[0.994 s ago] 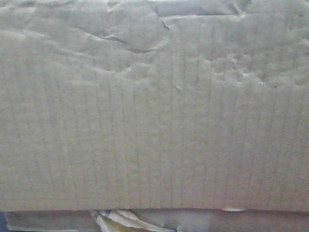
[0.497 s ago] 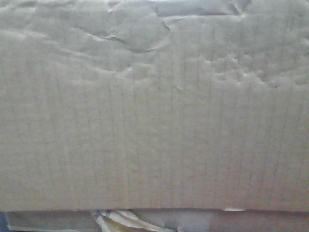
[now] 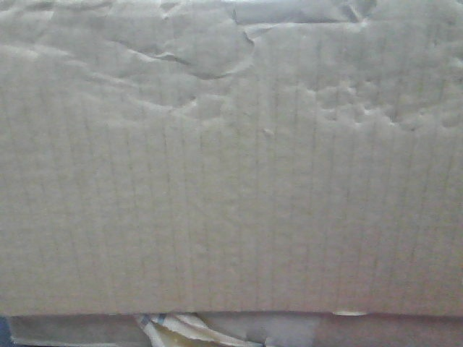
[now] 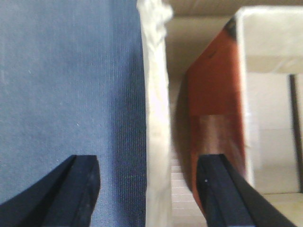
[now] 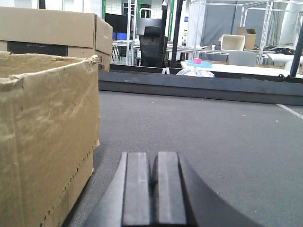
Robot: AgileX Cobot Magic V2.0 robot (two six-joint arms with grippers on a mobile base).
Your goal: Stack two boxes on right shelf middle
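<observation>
Workshop backdrop beyond a matte dark grey surface (image 5: 213, 132).
Shows, behind a low dark ledge (image 5: 199, 87), a black office chair (image 5: 154, 42), white tables (image 5: 236, 69) bearing a blue tray (image 5: 202, 64), and tall metal frames (image 5: 270, 21) under bright, even light.

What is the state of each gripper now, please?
Left gripper: open wide, with a white edge between its jaws.
Right gripper: shut, nothing in it, beside the cardboard box.
</observation>
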